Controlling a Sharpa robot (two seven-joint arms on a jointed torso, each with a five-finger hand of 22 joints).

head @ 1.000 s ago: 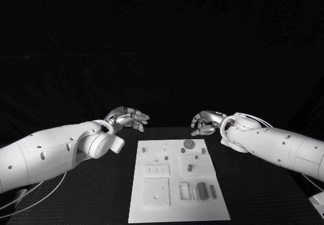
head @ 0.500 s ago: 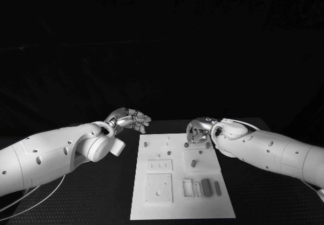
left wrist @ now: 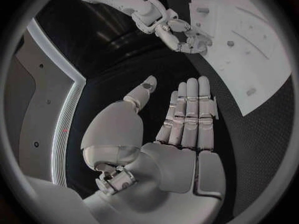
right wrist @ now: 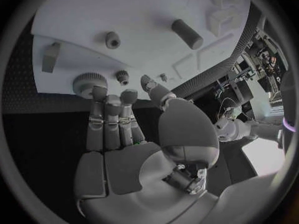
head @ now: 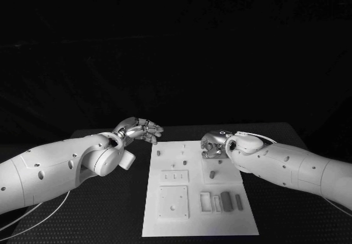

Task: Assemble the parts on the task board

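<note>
The white task board lies in the middle of the black table, carrying its small grey parts, among them a toothed gear near the board's far edge and a dark cylinder lying nearer the robot. The right hand hovers over that far edge, fingers apart and holding nothing, fingertips right at the gear. The left hand hangs just off the board's far left corner, fingers straight side by side, thumb apart, gripping nothing.

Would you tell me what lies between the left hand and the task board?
Nothing: in the left wrist view only bare black table separates the left hand from the task board.
</note>
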